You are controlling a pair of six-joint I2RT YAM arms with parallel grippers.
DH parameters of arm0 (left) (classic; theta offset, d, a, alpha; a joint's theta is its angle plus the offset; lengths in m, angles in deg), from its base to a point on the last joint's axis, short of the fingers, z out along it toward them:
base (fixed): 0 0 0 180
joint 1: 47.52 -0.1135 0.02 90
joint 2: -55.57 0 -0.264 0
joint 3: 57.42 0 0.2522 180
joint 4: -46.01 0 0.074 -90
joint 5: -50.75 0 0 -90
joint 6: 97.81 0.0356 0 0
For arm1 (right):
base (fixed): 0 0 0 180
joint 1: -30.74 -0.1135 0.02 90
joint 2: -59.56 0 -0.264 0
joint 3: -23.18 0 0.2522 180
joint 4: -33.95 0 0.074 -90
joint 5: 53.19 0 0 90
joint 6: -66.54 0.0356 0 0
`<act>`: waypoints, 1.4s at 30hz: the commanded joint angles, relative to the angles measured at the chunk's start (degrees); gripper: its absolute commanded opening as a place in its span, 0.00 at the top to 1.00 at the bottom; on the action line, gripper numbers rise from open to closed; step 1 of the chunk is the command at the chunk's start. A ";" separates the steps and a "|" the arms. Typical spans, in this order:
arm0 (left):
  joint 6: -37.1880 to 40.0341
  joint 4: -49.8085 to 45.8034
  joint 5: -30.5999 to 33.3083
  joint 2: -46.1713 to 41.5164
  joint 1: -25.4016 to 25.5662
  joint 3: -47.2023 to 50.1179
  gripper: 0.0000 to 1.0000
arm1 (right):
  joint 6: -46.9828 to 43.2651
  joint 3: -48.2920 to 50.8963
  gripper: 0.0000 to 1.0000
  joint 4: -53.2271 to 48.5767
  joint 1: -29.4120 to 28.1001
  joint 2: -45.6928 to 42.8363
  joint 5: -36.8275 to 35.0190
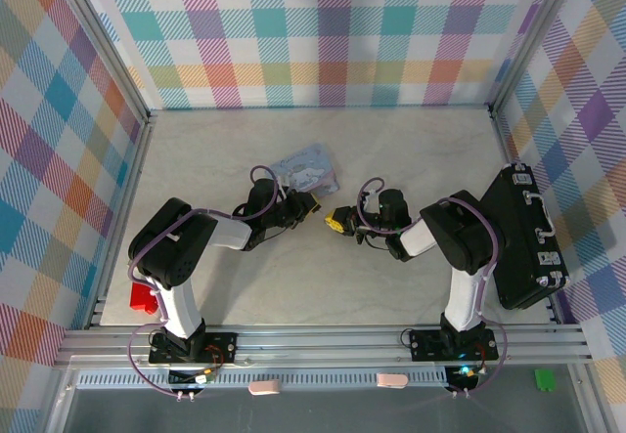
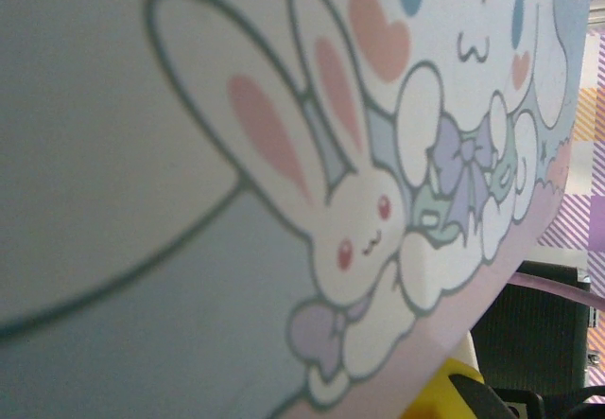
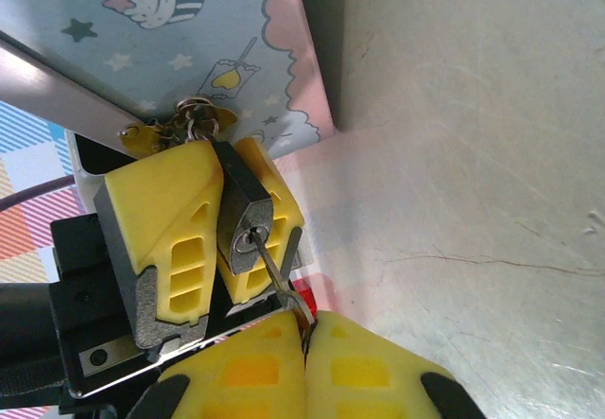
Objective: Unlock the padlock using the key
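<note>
Holds the padlock (image 3: 244,213) clamped in the left gripper (image 1: 313,204) at the edge of the cartoon tin (image 3: 189,41), pinches the key (image 3: 276,272) in the closed right gripper (image 3: 306,341), tip at the keyhole.

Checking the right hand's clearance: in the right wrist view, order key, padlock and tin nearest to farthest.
1. key, pinched in the right hand
2. padlock, just beyond, up-left
3. tin, farthest, top left

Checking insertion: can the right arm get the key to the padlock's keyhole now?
Likely yes: the right end effector holds the key already in the padlock keyhole; the left end effector clamps only its sides.
</note>
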 commanded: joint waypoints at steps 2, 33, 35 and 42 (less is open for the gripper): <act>-3.18 -0.91 -2.73 -0.93 -0.34 1.04 0.92 | 1.34 -1.06 1.00 4.35 0.55 1.26 0.53; -5.55 3.01 -2.70 -0.56 0.62 2.40 0.92 | 0.03 -2.18 1.00 1.53 0.42 -0.49 -0.48; -5.72 3.31 -2.64 -0.32 0.63 2.56 0.92 | 0.17 -2.16 1.00 1.63 0.42 -0.51 -0.48; -5.11 2.13 -2.48 -0.45 1.51 2.03 0.92 | 0.39 -2.33 1.00 1.82 0.48 -1.00 -0.43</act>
